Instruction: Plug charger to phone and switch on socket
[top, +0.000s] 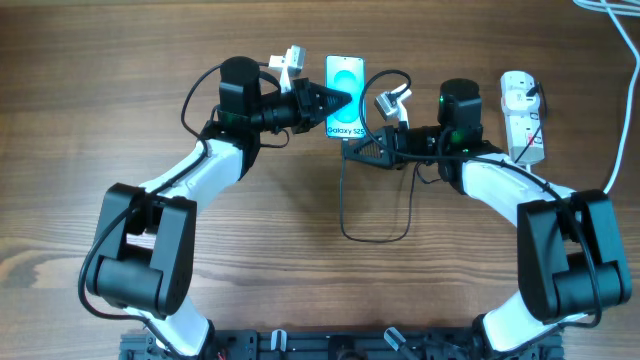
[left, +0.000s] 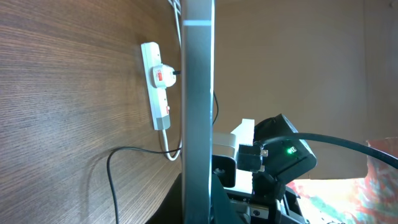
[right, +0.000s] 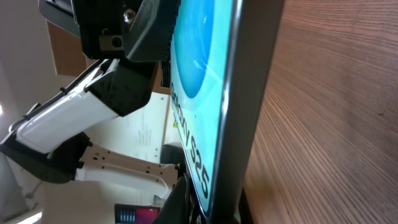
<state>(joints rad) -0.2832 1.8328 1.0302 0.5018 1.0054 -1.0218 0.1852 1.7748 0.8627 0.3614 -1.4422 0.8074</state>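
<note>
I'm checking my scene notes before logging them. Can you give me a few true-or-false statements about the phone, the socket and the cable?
1. The phone lies screen up. True.
2. The socket sits at the far left. False: it lies at the far right.
3. A white plug is in the socket. True.
4. The charger runs dead straight. False: it sags in a loop below the phone.
</note>
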